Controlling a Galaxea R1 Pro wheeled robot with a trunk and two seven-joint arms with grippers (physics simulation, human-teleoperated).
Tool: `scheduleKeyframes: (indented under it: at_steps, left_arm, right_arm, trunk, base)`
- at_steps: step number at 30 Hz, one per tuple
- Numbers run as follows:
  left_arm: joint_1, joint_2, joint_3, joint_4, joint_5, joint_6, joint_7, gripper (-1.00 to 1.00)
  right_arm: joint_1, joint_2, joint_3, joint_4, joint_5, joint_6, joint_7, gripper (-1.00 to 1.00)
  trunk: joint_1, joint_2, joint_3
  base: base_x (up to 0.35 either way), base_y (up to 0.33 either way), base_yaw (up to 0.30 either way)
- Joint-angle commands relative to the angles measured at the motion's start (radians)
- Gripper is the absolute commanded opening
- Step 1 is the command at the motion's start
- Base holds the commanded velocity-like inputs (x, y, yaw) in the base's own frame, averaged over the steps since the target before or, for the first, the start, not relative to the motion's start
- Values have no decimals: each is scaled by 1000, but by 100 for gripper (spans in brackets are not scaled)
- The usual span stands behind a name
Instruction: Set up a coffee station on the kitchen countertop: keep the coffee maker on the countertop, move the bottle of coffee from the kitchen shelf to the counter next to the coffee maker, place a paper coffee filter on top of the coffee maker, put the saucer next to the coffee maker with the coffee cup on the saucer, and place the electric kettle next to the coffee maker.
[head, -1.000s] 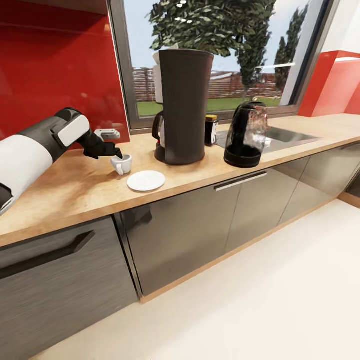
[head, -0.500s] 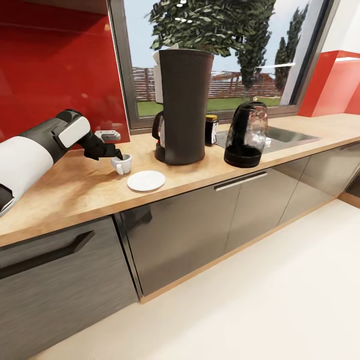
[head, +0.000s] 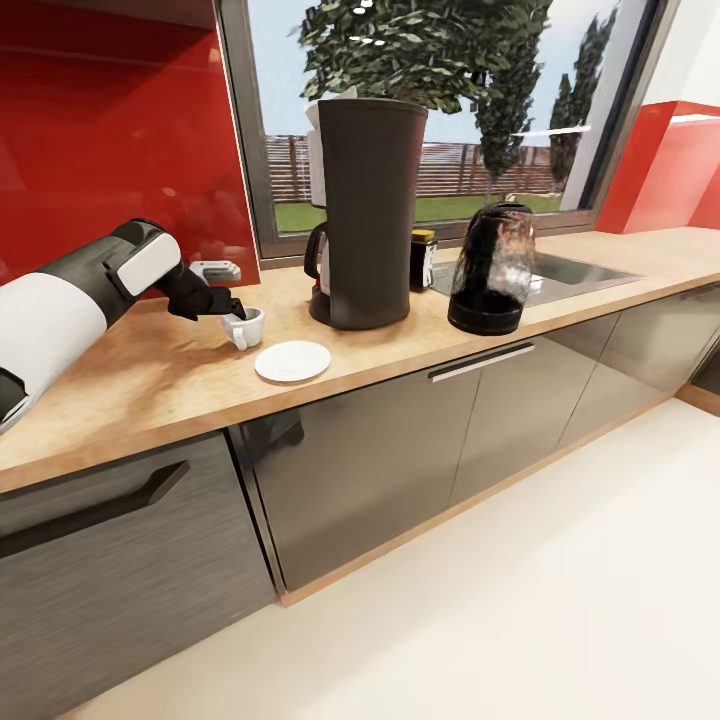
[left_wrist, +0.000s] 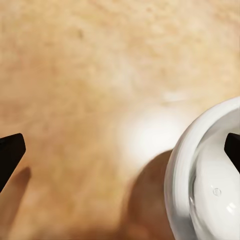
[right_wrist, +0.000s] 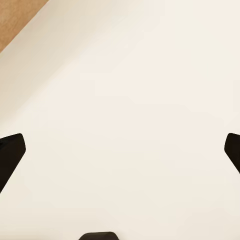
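A: Where's the coffee cup (head: 243, 327)?
B: On the countertop (head: 150, 385), at my left claw (head: 236, 311); saucer (head: 292, 361) just past it. Light, rigid, glazed, so likely slippery. I'd pinch the rim wall.
A: Claw state?
B: Jaws wide apart, one finger over the bowl, holding nothing. Right claw (right_wrist: 120, 150) open too, over floor.

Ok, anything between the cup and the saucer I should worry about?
No. In the head view the stretch of countertop between the cup and the saucer is bare wood, and the two sit apart.
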Motion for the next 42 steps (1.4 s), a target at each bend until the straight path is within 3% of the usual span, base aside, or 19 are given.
scheduleKeyframes:
  at_steps: [1,42]
  left_arm:
    - [-1,1,-5,-3,11,2,9,100]
    - [-1,1,-7,-3,11,2,9,100]
  right_arm:
    - [-1,0,8,2,-5,-7,2,100]
    - [-1,0,8,2,-5,-7,2,100]
  trunk:
    - [0,0,-1]
    - [0,0,-6]
  base:
    - [0,0,0]
    - [-11,0,0]
